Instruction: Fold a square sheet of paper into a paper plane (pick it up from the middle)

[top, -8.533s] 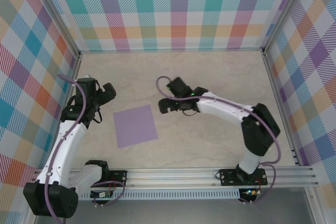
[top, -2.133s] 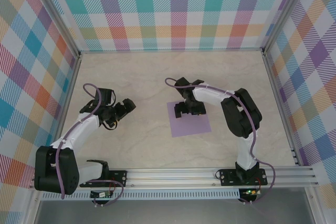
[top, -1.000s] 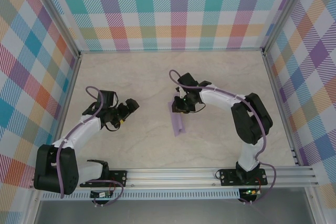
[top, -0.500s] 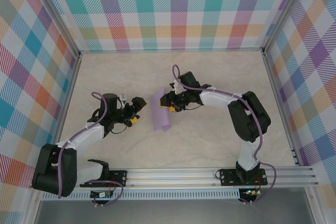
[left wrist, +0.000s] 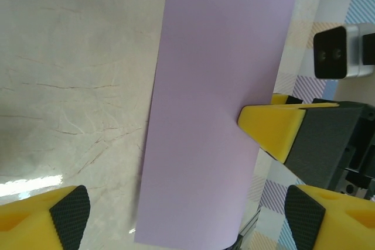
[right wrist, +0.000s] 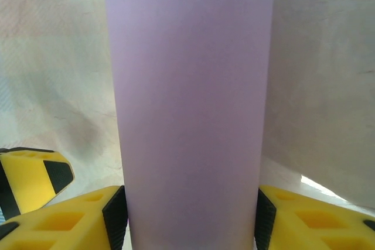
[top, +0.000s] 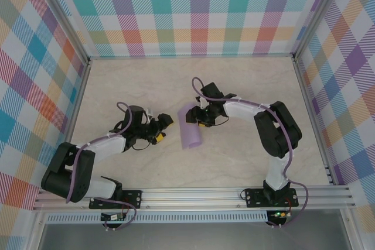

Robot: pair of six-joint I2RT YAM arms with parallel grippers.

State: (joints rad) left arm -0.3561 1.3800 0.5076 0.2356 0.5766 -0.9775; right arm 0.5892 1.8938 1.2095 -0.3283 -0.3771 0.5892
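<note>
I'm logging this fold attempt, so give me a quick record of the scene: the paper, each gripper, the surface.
paper: square sheet of paper, lavender, curled over into a narrow shape, lower end on the table
right gripper: pads on both sides of the curl, holding it
left gripper: open, empty, just left of the sheet
plane: not yet formed

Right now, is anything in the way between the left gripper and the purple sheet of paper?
Nothing visible is. Bare table separates the open left gripper from the square sheet of paper. The right gripper grips the curled sheet from its far side, out of the left gripper's path.
</note>
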